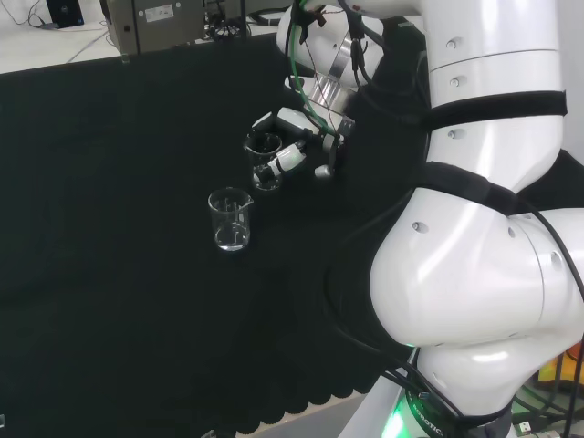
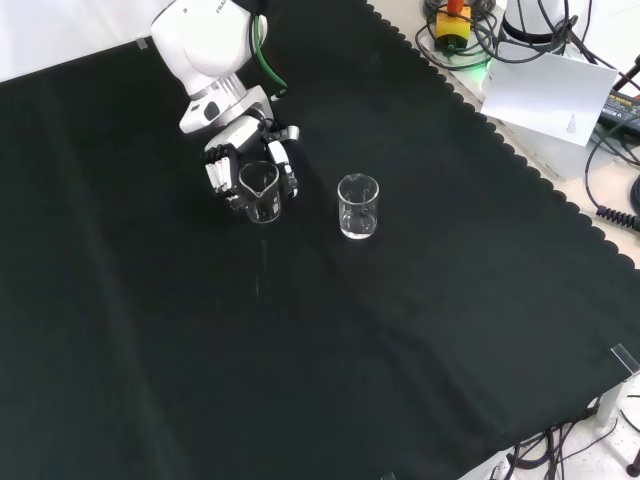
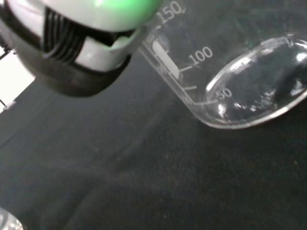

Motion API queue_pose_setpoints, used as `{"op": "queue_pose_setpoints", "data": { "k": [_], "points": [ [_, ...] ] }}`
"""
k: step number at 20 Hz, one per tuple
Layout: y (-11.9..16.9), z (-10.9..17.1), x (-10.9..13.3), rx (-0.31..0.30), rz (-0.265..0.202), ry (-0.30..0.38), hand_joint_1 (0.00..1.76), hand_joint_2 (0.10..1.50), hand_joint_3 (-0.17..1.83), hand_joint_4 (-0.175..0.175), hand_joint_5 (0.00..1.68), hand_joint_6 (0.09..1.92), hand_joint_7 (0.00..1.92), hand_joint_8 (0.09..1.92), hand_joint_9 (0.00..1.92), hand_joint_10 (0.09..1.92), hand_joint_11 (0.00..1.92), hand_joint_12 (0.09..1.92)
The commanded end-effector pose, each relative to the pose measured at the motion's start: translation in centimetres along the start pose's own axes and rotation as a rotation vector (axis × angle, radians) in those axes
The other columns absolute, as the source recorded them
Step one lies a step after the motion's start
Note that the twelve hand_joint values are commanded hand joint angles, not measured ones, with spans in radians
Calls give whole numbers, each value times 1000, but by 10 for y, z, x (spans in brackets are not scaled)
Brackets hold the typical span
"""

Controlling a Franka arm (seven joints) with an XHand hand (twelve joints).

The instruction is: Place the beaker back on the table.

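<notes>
My hand (image 2: 232,140) is shut on a clear glass beaker (image 2: 261,190), with fingers (image 2: 214,172) curled round its sides. In the head view the hand (image 1: 294,120) holds this beaker (image 1: 264,162) upright, low over the black cloth. The wrist view shows the beaker (image 3: 230,81) close up, with printed volume marks and its round base just above or on the cloth; I cannot tell which. A blurred part of the hand (image 3: 76,52) sits beside it. The beaker looks empty.
A second clear beaker (image 2: 358,206) stands upright on the cloth to the right of the held one in the front view, nearer in the head view (image 1: 230,219). The cloth's scalloped edge (image 2: 520,160) runs along the front view's right side, with cables and a paper sheet (image 2: 545,95) beyond it.
</notes>
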State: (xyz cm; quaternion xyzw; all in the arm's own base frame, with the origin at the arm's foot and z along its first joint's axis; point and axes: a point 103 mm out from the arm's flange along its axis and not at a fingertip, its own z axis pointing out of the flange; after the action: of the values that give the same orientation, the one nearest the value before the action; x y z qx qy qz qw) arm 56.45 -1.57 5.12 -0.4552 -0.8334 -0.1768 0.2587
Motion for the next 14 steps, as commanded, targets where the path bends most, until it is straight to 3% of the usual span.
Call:
{"op": "queue_pose_setpoints", "data": {
  "k": [1,8,14],
  "points": [
    [-2,-2,7,80,-1,-32,1067,1038,-126,-6,739,805,823,652,1223,87,857,1071],
    [-3,-6,23,192,-15,-74,1010,961,-175,-44,429,613,500,668,938,87,431,1293],
    [-5,-10,35,267,21,-97,947,908,-175,-45,365,331,223,682,699,87,193,1382]
  ]
}}
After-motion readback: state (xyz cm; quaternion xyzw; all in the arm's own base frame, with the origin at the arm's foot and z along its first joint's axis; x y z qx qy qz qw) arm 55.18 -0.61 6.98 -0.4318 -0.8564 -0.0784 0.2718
